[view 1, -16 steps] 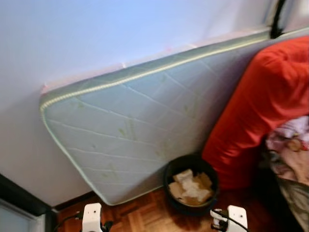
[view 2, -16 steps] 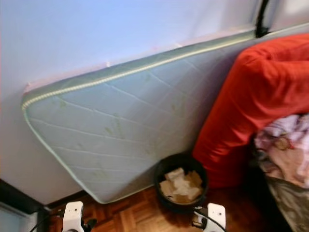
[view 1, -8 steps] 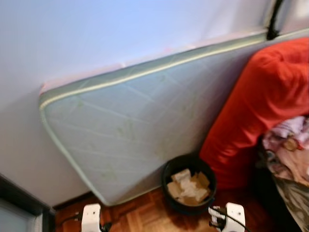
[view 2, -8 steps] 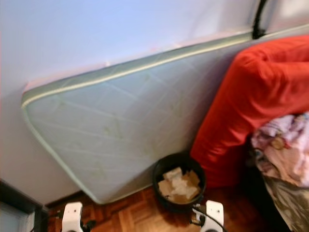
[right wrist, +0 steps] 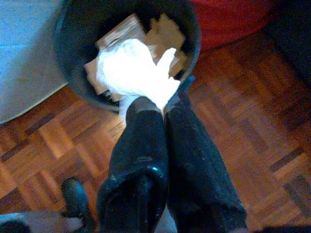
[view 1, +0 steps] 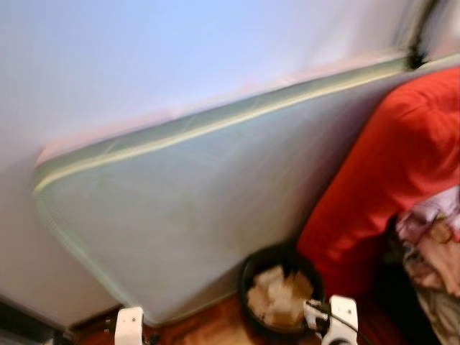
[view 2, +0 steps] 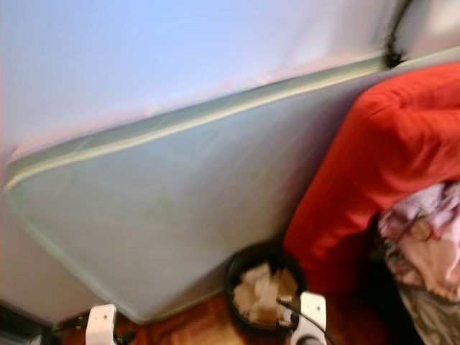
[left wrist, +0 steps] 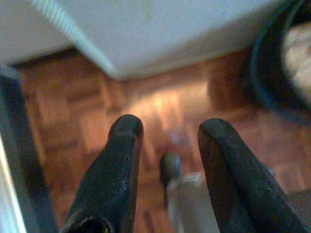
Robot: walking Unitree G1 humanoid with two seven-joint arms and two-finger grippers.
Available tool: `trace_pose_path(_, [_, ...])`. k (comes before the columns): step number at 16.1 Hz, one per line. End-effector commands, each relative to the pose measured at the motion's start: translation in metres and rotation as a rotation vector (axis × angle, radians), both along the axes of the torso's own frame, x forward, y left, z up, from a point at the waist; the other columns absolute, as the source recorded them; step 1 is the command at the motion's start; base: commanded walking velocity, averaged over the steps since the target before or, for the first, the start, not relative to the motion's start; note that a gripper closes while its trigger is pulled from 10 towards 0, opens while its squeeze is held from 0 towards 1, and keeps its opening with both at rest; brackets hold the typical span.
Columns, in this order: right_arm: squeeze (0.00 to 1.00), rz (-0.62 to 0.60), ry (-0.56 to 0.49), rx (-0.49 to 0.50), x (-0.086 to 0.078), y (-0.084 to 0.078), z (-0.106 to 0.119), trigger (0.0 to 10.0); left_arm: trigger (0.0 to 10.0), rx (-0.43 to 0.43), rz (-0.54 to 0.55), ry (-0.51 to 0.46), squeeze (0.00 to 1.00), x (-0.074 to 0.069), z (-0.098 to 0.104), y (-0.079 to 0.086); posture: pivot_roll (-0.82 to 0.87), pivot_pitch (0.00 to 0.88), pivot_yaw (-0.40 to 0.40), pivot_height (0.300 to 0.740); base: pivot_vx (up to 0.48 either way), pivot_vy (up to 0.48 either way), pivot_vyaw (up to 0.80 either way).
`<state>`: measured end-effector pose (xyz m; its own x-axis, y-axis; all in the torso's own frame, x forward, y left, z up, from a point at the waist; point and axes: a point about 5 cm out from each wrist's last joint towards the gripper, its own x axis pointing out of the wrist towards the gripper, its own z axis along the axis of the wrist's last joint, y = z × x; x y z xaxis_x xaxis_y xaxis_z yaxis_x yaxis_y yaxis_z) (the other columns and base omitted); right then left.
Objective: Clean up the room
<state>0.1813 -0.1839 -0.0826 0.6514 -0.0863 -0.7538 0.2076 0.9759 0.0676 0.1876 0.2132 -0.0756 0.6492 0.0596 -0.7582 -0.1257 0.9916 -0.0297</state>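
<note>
Down at about 5 o'clock in the head views, the right gripper (right wrist: pixel 163 109) has its jaws clenched on a crumpled white tissue (right wrist: pixel 133 73), held just over the near rim of a black waste bin (right wrist: pixel 68 58). The bin (view 1: pixel 280 296) stands on the parquet floor (right wrist: pixel 233 126) and already holds brownish scraps of paper (view 1: pixel 280 295). It sits at the foot of a pale green mattress (view 1: pixel 187 215) that leans tilted against the white wall (view 1: pixel 180 57), with a red cushion (view 1: pixel 395 172) just beside it at 3 o'clock. A heap of pinkish laundry (view 1: pixel 431 241) lies lower at the right edge. The left gripper (left wrist: pixel 167 141) hangs over bare parquet near the mattress corner, its jaws released and apart with nothing between them. Both head views are blurred.
</note>
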Motion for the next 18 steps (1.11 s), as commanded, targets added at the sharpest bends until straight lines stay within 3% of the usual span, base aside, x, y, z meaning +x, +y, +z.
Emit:
trace_pose_path(1, [0.00,-0.016,0.012,-0.023,-0.003,-0.009,0.000,10.0,10.0,-0.011,-0.006,0.008,0.00,0.000,-0.001,-0.005,-0.07,0.000,0.040,0.740,0.375,0.000,0.00])
trace_pose_path(8, [0.00,0.024,-0.012,-0.017,0.001,-0.007,0.002,10.0,10.0,-0.009,-0.004,0.006,0.00,0.000,-0.001,-0.005,-0.07,0.000,0.040,0.740,0.308,0.000,0.00])
trace_pose_path(12, [0.00,0.189,-0.121,0.043,0.027,0.018,0.015,10.0,10.0,-0.006,-0.006,-0.010,0.00,0.001,0.000,-0.005,-0.06,0.009,0.040,0.740,0.000,0.000,0.00])
trace_pose_path(15, [0.00,0.239,-0.211,0.077,0.050,0.030,0.030,10.0,10.0,-0.011,-0.019,-0.091,0.00,0.016,0.009,-0.008,-0.05,0.020,0.035,0.740,0.000,0.000,0.00])
trace_pose_path(18, [0.00,0.283,-0.245,0.081,0.060,0.032,0.037,10.0,10.0,-0.024,-0.024,-0.192,0.00,0.036,0.022,-0.011,-0.04,0.027,0.030,0.740,0.000,0.000,0.00])
